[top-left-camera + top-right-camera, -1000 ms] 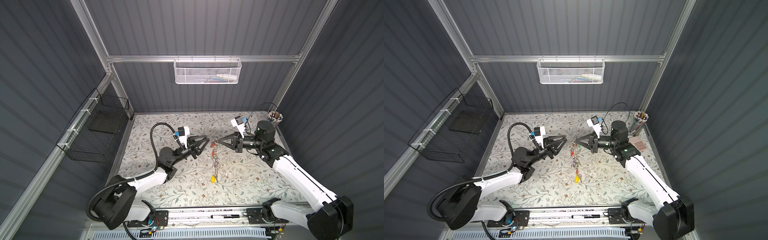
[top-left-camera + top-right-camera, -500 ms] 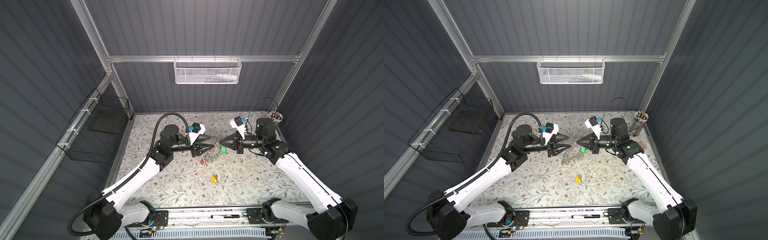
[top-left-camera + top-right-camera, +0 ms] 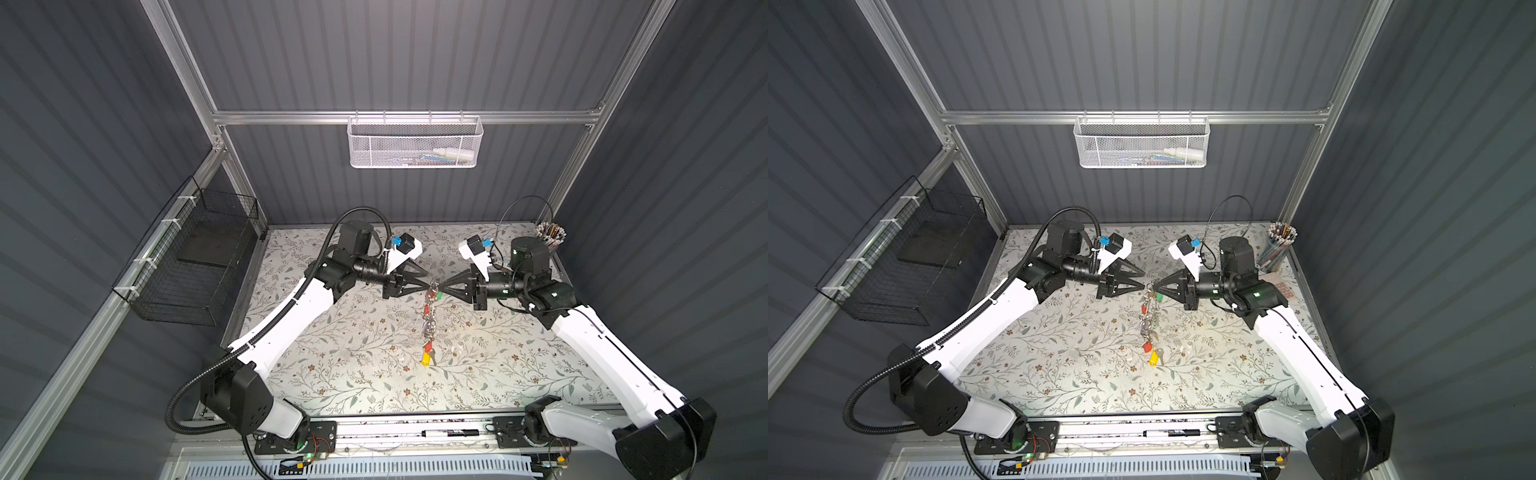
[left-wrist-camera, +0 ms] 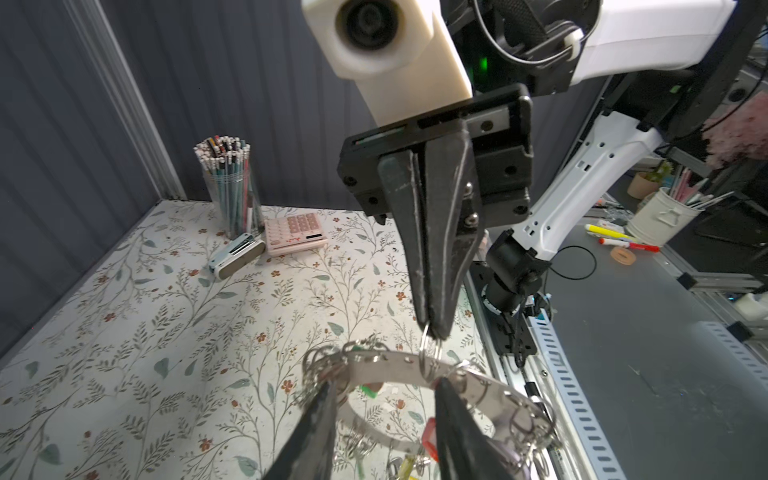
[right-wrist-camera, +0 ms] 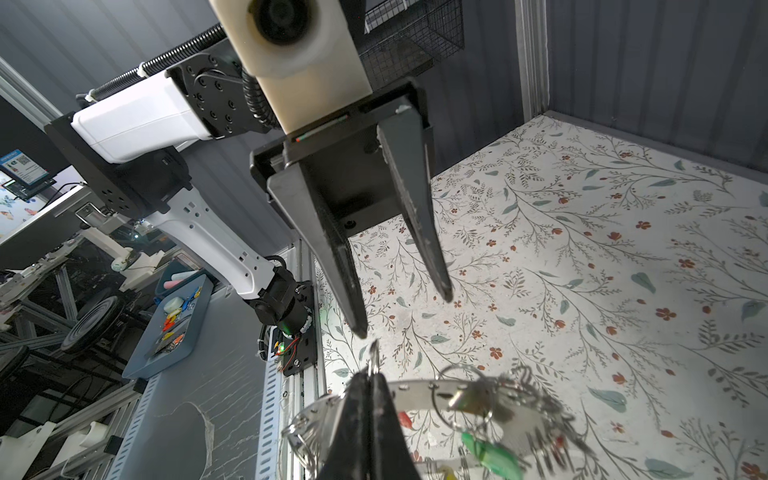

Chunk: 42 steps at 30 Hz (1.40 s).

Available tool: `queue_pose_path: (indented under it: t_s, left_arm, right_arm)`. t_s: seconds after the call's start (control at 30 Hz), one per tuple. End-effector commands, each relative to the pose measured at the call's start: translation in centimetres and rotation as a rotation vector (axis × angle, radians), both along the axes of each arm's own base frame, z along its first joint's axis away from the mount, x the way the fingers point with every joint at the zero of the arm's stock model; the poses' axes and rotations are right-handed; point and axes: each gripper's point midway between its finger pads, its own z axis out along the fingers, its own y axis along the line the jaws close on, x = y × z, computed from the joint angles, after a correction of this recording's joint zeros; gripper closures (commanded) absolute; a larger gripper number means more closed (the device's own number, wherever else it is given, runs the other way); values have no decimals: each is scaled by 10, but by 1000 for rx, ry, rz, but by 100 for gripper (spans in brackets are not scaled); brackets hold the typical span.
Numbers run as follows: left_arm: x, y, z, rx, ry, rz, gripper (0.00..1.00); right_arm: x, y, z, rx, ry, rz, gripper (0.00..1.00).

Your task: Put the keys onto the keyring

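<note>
Hanging over floral mat (image 3: 332,353) in grey ribbed booth (image 3: 415,62), keyring (image 4: 388,365) clamped in right claw (image 4: 432,330), left claw (image 5: 405,313) apart

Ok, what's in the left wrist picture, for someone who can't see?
The right gripper is shut on a small ring of the big metal keyring, held over the flowery table. The left gripper is open, tips near the keyring. Behind stand a cup of pencils and a pink calculator.

What I'm driving sits in a robotics lab cell: grey ribbed panels (image 3: 415,54) on an aluminium frame (image 3: 407,117) wall in the table (image 3: 353,374). Past the table's front edge I see a grey workbench (image 4: 623,332), a monitor (image 5: 25,171) and a blue parts tray (image 5: 174,316).
</note>
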Motion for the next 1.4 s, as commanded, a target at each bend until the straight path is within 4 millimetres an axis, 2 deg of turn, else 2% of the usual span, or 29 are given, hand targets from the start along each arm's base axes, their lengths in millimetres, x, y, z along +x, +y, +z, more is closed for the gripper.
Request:
queue_pose_path:
  t_s: [0.0, 0.23, 0.73, 0.9, 1.0, 1.23, 1.37]
  left_arm:
    - [-15, 2, 12, -20, 20, -85, 62]
    - [-15, 1, 16, -30, 26, -91, 67]
    - [-13, -12, 9, -15, 50, -97, 70]
    - [-13, -13, 9, -15, 46, -96, 76]
    - [-12, -14, 9, -13, 50, -93, 86]
    - [-13, -14, 9, -16, 49, -93, 100]
    - [-14, -14, 12, -33, 56, -79, 100]
  right_arm:
    - [-9, 0, 19, 32, -65, 37, 100]
    - [-8, 2, 18, 34, -59, 37, 100]
    - [-8, 2, 18, 40, -55, 40, 100]
    - [-8, 2, 18, 40, -54, 41, 100]
    - [-8, 2, 17, 41, -51, 43, 100]
    - [-8, 2, 17, 41, -48, 44, 100]
    - [-6, 2, 19, 41, -46, 37, 100]
